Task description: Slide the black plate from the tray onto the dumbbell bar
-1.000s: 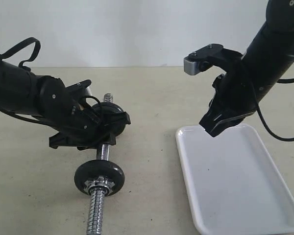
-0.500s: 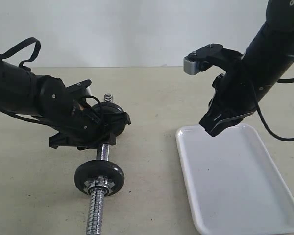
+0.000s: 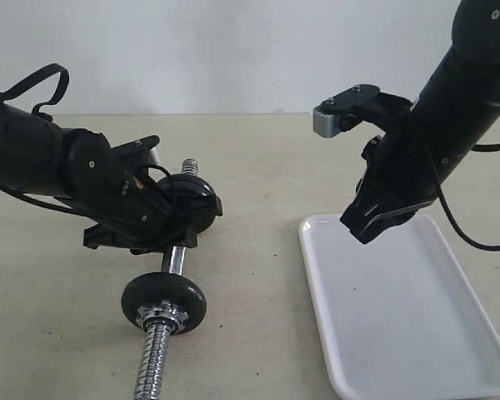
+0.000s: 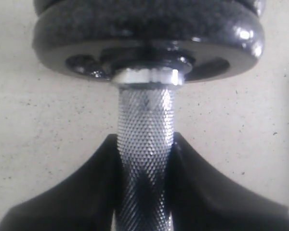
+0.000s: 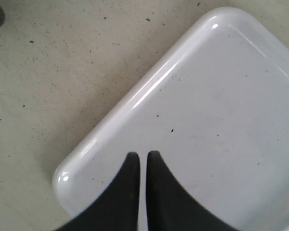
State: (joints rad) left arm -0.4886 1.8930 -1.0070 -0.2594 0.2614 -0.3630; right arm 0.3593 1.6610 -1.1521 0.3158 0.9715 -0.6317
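Observation:
The dumbbell bar (image 3: 173,260) lies slanted on the table, and my left gripper (image 3: 179,229) is shut on its knurled middle. A black plate (image 3: 196,202) sits on the bar's far part, right by that gripper. Another black disc (image 3: 164,298) with a chrome nut (image 3: 161,317) sits toward the near threaded end. In the left wrist view the fingers (image 4: 86,192) clamp the bar (image 4: 145,115) just short of stacked black discs (image 4: 149,43). The white tray (image 3: 400,317) holds nothing. My right gripper (image 3: 362,229) hangs shut and empty over its far left corner (image 5: 143,154).
The tan table top (image 3: 258,167) stretches between the bar and the tray. The tray's rim (image 5: 135,101) runs across the right wrist view with bare table beyond. A white wall stands behind the table.
The bar has swung a little: its near end and front disc moved left, its far end right. My right gripper drifted slightly down and stays shut over the tray.

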